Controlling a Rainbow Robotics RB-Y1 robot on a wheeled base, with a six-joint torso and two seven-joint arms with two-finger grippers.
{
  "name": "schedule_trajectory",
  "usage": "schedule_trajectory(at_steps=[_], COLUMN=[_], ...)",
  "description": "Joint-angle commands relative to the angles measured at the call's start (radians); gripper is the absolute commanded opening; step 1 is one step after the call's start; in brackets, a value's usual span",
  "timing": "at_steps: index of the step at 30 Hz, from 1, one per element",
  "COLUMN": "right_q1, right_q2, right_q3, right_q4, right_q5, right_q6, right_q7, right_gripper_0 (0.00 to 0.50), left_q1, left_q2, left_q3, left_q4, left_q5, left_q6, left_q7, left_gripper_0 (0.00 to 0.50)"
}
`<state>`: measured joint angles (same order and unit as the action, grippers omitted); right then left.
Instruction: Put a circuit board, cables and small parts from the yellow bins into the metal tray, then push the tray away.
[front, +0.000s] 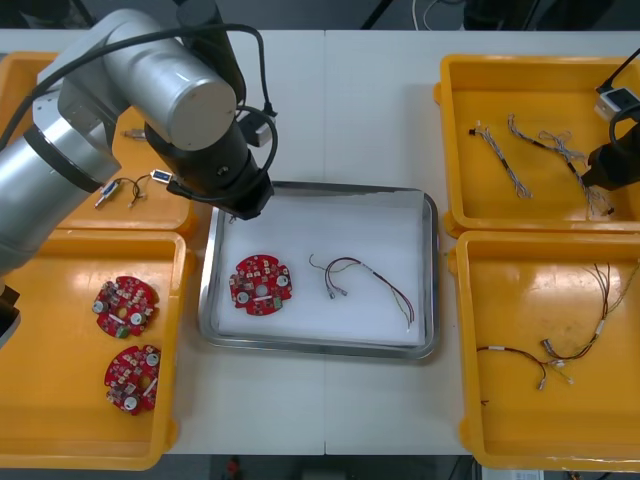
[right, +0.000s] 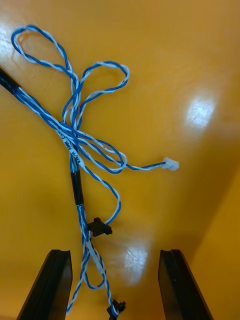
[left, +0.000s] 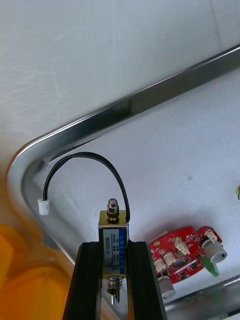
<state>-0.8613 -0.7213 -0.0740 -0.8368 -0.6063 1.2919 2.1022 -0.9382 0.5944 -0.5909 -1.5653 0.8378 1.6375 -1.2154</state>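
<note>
Two items already lie on the white liner of the shiny rectangular metal tray at the centre of the front frame: one round red circuit board on its left half and a thin red-and-yellow cable curling to the board's right; so the board is in and the cables are partly in; now the left gripper hangs over the tray's upper-left corner, jaws clenched on a small boxy metal part whose looping black lead ends in a white plug; the part looks to be above the liner, not yet set down; at the right edge of the frame the right gripper hovers in the upper-right yellow bin, fingers spread wide and gripping nothing, a twisted blue-and-white cable on the bin floor beneath them; that one looks next; left to do, I'd judge: release the part, carry the blue-and-white cable across, then push the tray away; two more red boards wait in the lower-left yellow bin.
</note>
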Motion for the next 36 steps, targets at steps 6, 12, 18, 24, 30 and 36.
schedule_trajectory(at_steps=[6, 12, 18, 24, 30, 36], right_q1=[-0.042, -0.042, -0.039, -0.039, -0.035, -0.024], right_q2=[0.033, 0.039, 0.037, 0.023, 0.017, 0.019], right_q3=[0.042, 0.068, 0.068, 0.043, 0.040, 0.040], right_q4=[0.054, 0.090, 0.100, 0.100, 0.100, 0.100], right_q5=[-0.012, -0.023, -0.013, -0.009, -0.007, -0.007], right_q6=[-0.085, -0.121, -0.120, -0.069, -0.051, -0.054], right_q7=[0.041, 0.041, 0.044, 0.047, 0.050, 0.048], right_gripper_0=[0.500, 0.500, 0.500, 0.500, 0.500, 0.500], left_q1=[-0.042, -0.042, -0.042, -0.042, -0.042, -0.042], left_q2=[-0.019, -0.019, -0.019, -0.019, -0.019, -0.019], left_q3=[-0.104, -0.133, -0.138, -0.138, -0.138, -0.118], left_q4=[0.005, 0.045, 0.045, 0.042, 0.022, -0.042], left_q5=[-0.003, -0.003, -0.005, -0.005, 0.001, 0.004], left_q6=[-0.073, -0.122, -0.123, -0.123, -0.113, -0.056], left_q7=[0.086, 0.091, 0.103, 0.119, 0.126, 0.149], left_gripper_0=[0.001, 0.000, 0.007, 0.500, 0.500, 0.500])
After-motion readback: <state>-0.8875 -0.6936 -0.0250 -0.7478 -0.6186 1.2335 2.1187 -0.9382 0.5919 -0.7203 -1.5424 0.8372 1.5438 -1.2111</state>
